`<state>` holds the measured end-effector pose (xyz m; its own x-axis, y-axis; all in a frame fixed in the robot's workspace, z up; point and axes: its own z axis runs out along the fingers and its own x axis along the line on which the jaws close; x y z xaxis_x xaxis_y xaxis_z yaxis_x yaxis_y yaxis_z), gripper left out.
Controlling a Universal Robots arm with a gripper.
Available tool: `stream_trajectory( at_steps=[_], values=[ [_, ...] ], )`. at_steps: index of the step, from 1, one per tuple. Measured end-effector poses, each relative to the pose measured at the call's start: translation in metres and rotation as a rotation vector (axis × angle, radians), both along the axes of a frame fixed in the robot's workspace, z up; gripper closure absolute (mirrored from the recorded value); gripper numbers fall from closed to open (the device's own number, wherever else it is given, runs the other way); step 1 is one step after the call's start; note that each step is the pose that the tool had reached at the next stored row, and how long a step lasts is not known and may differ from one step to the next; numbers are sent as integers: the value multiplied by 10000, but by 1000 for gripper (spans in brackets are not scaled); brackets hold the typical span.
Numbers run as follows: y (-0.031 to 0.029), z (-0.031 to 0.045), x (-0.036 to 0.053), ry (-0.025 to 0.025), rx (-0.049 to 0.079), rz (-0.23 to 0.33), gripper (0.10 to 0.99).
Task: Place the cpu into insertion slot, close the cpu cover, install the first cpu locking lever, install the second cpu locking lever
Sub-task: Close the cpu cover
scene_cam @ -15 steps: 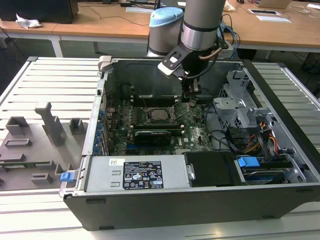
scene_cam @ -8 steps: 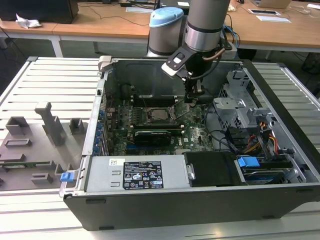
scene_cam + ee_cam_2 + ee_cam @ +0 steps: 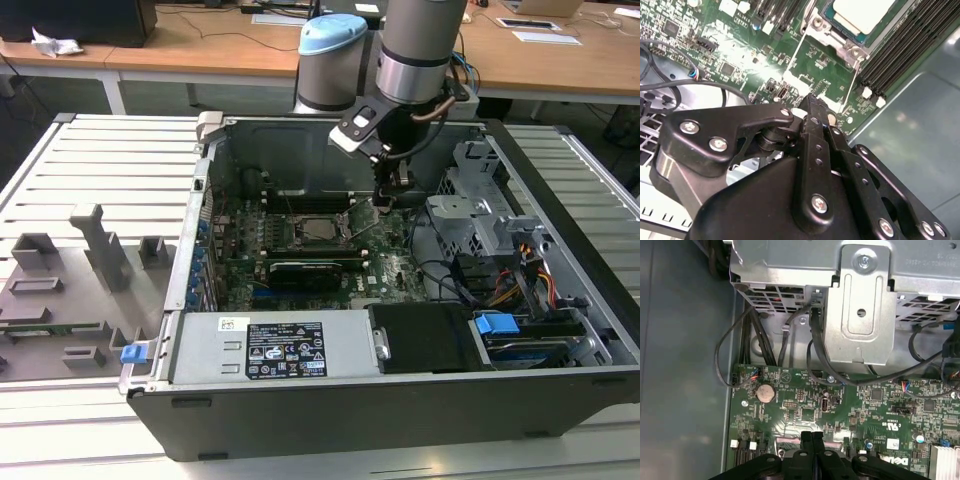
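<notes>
The cpu [image 3: 318, 228] lies in the insertion slot [image 3: 292, 232] on the green board; in the second wrist view its silver-beige top [image 3: 865, 12] shows inside the slot. The silvery cpu cover [image 3: 832, 31] lies flat around the chip. Two thin wire locking levers [image 3: 796, 55] [image 3: 854, 75] run from the slot's corners toward my fingertips. One of these levers [image 3: 362, 231] slants up beside the slot. My gripper [image 3: 386, 203] hangs just off the slot, on the exterior view's right. Its fingers [image 3: 807, 436] are pressed together, shut, and I see nothing between them.
The open computer case has a steel wall [image 3: 290, 150] behind the board. A metal drive cage [image 3: 855, 305] with black cables [image 3: 820, 355] stands close by. Long black memory slots [image 3: 905, 45] flank the socket. A black card [image 3: 305, 270] and a power supply [image 3: 280, 350] lie nearer the front.
</notes>
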<state>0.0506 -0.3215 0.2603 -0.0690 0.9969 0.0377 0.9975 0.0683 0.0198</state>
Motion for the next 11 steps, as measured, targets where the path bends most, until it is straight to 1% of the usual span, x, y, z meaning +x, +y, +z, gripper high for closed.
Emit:
stream_trajectory(
  at_steps=[8, 11],
  values=[
    [11, -19, 100, 0, -8, 0, 980],
    [11, -35, 119, 0, -17, 0, 980]
  ],
)
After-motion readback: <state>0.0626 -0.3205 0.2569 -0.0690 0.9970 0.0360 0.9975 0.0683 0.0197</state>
